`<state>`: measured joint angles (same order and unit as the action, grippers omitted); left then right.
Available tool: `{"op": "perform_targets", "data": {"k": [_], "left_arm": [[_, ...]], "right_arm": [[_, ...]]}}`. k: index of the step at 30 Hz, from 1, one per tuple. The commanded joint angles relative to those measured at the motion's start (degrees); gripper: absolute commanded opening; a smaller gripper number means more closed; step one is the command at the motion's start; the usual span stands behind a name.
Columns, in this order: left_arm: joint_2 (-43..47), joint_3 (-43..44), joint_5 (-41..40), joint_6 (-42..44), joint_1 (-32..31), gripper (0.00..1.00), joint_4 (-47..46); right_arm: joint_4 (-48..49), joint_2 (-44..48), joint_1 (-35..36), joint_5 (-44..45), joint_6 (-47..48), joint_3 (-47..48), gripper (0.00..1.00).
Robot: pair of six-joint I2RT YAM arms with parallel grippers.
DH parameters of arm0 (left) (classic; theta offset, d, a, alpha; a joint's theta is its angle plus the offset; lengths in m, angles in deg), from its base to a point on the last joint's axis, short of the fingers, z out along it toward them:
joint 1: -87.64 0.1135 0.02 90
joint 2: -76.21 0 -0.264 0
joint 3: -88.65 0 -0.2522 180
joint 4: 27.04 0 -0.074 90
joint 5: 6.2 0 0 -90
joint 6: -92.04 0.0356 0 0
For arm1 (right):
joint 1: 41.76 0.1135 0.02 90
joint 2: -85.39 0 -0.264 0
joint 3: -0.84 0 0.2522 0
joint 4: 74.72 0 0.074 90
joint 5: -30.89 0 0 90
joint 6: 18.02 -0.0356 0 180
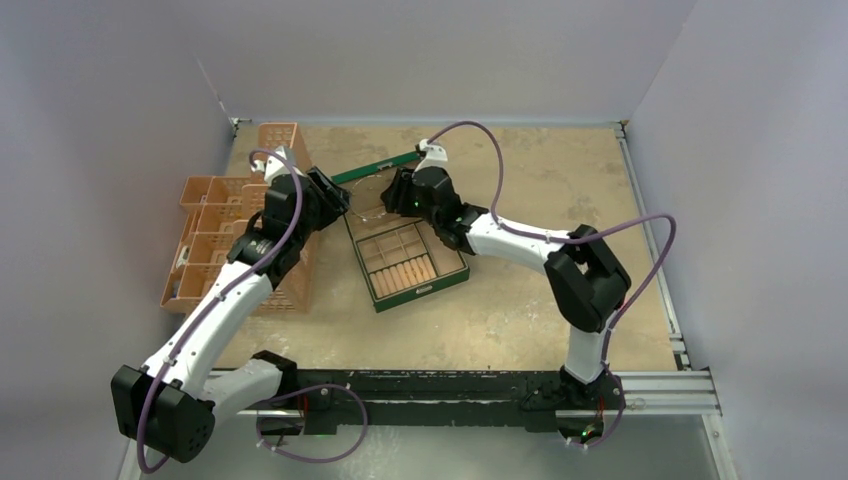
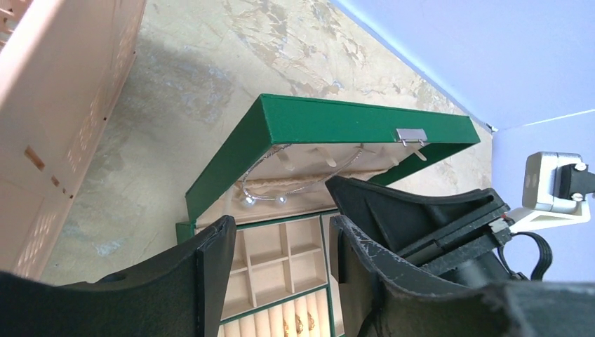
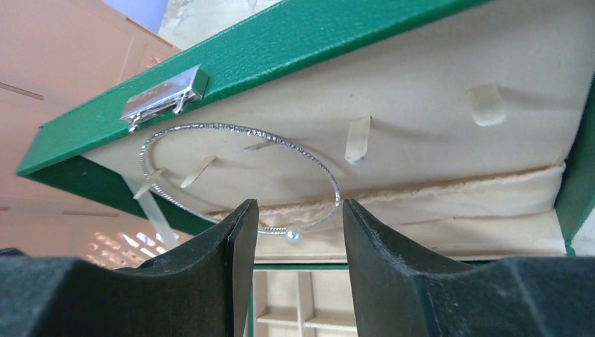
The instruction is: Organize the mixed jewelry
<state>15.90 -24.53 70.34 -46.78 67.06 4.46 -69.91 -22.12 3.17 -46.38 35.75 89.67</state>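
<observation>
Silver wire hoop (image 3: 217, 126) hanging on tabs (image 3: 356, 139) inside lid of green box (image 3: 281, 49), centre frame; right end effector (image 3: 299, 210) open just beneath, left end effector (image 2: 281, 239) open too

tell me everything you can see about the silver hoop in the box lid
The silver hoop is a thin, glittery wire ring, open at the bottom where its two ends carry small round beads. It lies against the cream lining of the raised green lid, seemingly hung on small tan tabs.
</observation>
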Motion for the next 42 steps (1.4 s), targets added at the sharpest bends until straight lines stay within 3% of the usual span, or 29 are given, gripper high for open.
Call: {"op": "perform_targets", "data": {"k": [1, 8, 14, 20, 28, 42], "left_arm": [[0.5, 3.4, 2.0, 5.3, 0.4, 0.53, -1.4], [0.7, 4.7, 6.5, 10.6, 0.4, 0.62, 1.6], [-0.1, 6.3, 10.8, 12.4, 0.4, 0.74, 3.5], [-0.7, 7.5, 12.9, 13.9, 0.4, 0.73, 4.0], [-3.2, 8.6, 16.7, 15.5, 0.4, 0.7, 3.4], [-7.6, 10.5, 18.6, 18.8, 0.0, 0.55, 3.4]], "right_arm": [[0.6, 6.6, -1.5, 0.3, -9.4, -2.9, 0.51], [-2.9, 10.8, -4.5, 2.5, -27.4, -10.0, 0.46], [-6.2, 7.0, -4.8, 2.8, -34.7, -7.1, 0.48], [-7.9, 3.3, -4.8, 3.4, -39.9, -4.3, 0.51], [-5.3, 1.2, -4.8, 3.6, -39.3, -2.1, 0.52], [-5.7, -4.0, -3.9, 1.6, -38.9, 1.6, 0.45]]}}
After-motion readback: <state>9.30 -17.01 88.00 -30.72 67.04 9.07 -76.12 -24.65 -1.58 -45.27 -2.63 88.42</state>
